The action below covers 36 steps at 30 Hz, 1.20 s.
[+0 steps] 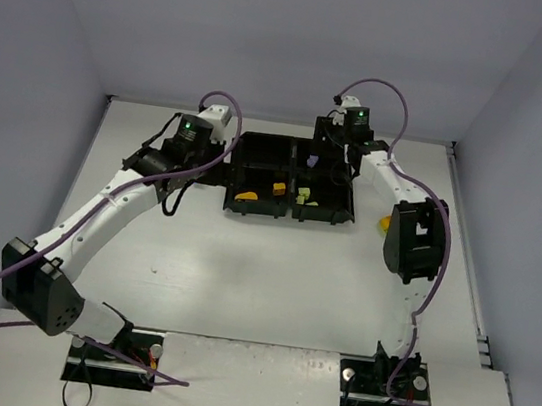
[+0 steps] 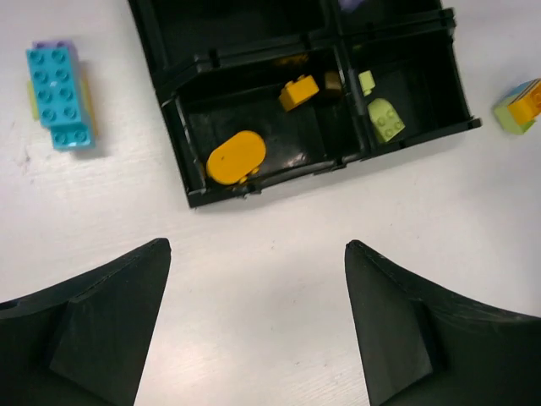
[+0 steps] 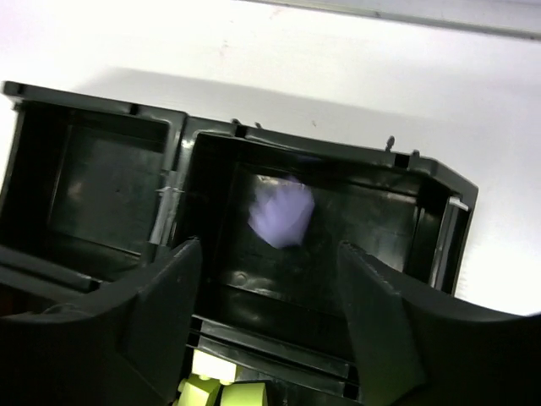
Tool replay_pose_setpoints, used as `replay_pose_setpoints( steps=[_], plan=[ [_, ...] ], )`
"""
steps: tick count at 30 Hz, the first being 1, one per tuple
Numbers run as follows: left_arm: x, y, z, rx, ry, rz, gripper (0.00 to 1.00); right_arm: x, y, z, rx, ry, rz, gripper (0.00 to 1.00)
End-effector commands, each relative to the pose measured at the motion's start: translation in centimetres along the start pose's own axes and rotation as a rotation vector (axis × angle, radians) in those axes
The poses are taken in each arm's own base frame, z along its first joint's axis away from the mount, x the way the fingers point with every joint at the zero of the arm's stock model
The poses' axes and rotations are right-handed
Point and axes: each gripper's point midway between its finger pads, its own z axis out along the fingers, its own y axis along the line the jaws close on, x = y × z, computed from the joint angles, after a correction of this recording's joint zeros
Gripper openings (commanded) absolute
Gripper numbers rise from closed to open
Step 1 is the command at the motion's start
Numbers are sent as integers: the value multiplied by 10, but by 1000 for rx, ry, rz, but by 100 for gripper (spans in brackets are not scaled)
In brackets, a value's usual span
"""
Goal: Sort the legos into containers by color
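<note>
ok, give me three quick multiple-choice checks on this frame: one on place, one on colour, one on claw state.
1. Where is the cyan brick?
A) on the table, outside the tray
B) in a tray compartment
C) held off the table
2. What colour is the piece in the compartment under the right claw?
A) orange
B) purple
C) cyan
3. How is the left claw?
A) shut on a brick
B) shut, empty
C) open, empty

1 A: the left wrist view shows it lying on the table beside the tray.
2 B: the right wrist view shows a blurred pale purple shape there.
3 C: it gapes wide with only table in the gap.
</note>
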Motion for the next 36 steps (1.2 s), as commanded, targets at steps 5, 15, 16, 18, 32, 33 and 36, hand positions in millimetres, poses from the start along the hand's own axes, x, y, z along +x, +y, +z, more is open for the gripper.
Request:
replay_pose_setpoints(
  steps=[5, 15, 16, 18, 32, 33, 36],
  plan=[
    [30, 19, -7, -70, 56, -17, 77, -61, -10, -25, 128, -167, 10, 68],
    [29, 13, -4, -35, 54, -18, 77, 11, -123, -131, 670, -125, 355, 64],
    [30, 12, -4, -33, 57, -17, 77, 19, -130, -137, 692, -129, 396, 64],
    [31, 12, -5, -26, 61, -14, 77, 44, -142, -151, 728, -82, 470, 64],
    [45, 10, -13, -3, 78, -28, 77, 130, -175, -157, 861, 77, 684, 59],
    [45, 10, -14, -2, 75, -31, 77, 131, -175, -155, 861, 79, 687, 57],
    [47, 11, -16, -4, 76, -34, 77, 137, -179, -150, 874, 94, 699, 55]
  ],
)
